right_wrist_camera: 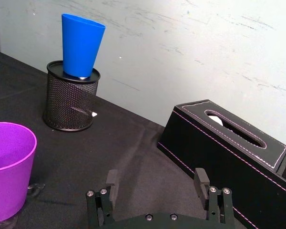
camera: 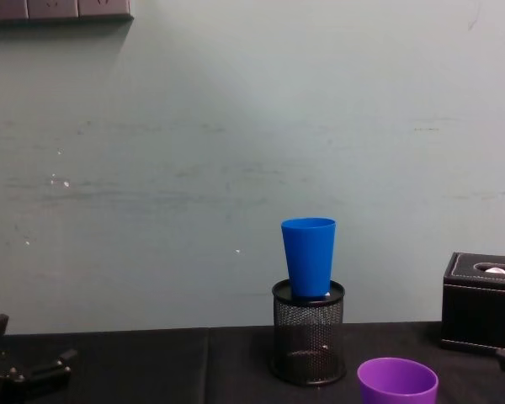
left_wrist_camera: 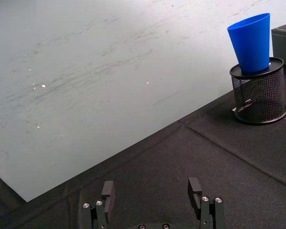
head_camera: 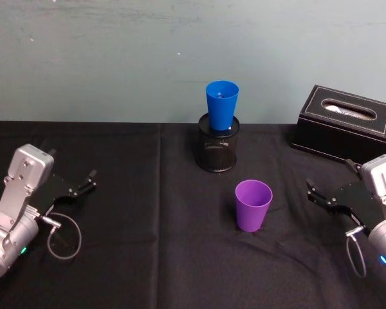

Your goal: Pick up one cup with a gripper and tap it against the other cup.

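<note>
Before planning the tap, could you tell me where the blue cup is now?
In the head view the blue cup stands upright on top of the upturned black mesh pen holder, centre-back on the table, behind the purple cup and to its left.

Left half of table [head_camera: 135, 193]: bare black cloth runs from the left pincer [head_camera: 87, 181], fingers spread, across to the mesh pen holder [head_camera: 217, 151].
Right approach: open cloth lies between the right pincer [head_camera: 313, 192], fingers spread, and the purple cup [head_camera: 253, 205].
Purple cup: stands alone with room on every side; the pen holder stands behind it, apart.
Blue cup [head_camera: 221, 105]: its base sits on the pen holder's flat closed top; the whole cup rises free.
Tissue box [head_camera: 346, 120]: fills the back right corner, beyond the right pincer, with a strip of cloth between it and the pen holder.
Wall [head_camera: 116, 58]: closes off the space behind the pen holder and the box.
</note>
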Robot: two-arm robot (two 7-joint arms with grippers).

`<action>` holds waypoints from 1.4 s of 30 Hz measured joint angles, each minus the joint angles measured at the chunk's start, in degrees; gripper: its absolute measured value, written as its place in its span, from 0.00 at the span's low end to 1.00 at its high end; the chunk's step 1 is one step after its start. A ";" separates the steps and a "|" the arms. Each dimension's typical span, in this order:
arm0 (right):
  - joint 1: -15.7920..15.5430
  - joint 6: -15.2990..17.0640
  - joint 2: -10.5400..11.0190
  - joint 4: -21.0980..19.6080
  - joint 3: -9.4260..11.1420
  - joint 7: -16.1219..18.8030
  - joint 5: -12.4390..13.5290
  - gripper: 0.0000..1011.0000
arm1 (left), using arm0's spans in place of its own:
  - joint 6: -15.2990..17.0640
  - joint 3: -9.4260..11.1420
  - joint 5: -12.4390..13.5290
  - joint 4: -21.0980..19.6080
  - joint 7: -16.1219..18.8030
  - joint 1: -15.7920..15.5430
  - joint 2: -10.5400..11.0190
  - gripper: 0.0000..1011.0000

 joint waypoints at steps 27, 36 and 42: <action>-4.16 3.04 -0.07 -5.81 3.45 7.70 4.01 0.99 | 0.00 0.00 0.00 0.00 0.00 0.00 0.00 1.00; -5.92 3.11 -0.58 -7.41 4.01 8.84 2.84 0.99 | 0.00 0.00 0.00 0.00 0.00 0.00 0.00 1.00; -7.08 3.01 -0.96 -8.47 4.69 10.07 3.23 0.99 | 0.00 0.00 0.00 0.00 0.00 0.00 0.00 1.00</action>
